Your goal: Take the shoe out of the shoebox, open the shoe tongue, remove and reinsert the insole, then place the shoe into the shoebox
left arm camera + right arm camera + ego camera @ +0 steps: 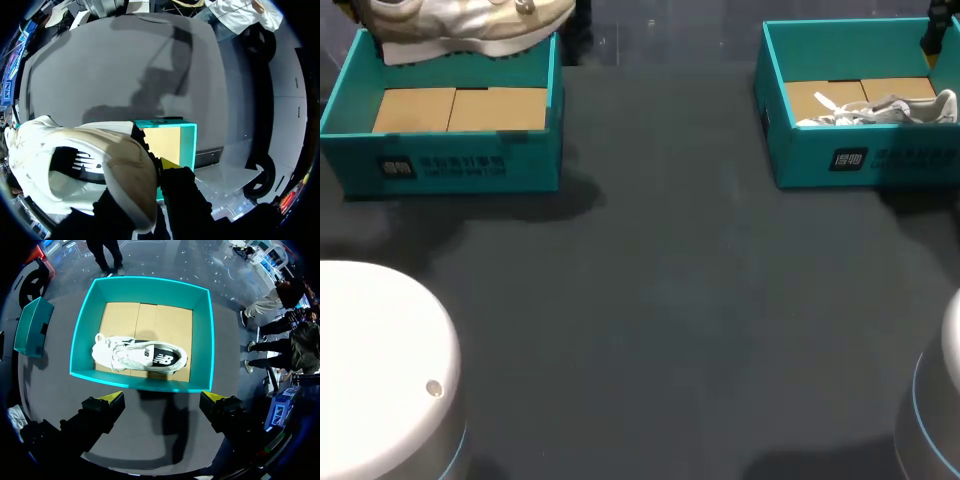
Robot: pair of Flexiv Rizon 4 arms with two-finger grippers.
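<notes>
A white shoe (470, 25) is being gripped by the left gripper (147, 172), with the fingers clamped on the shoe's side. Only one yellow tip is showing past the shoe. The shoe is being held aloft over the far wall of the left box (450, 165), above its cardboard floor. The right gripper (162, 399) is being held above the right box (89, 340), fingers spread wide and touching nothing. A second shoe (142, 356) is seen resting on its sole inside that box.
</notes>
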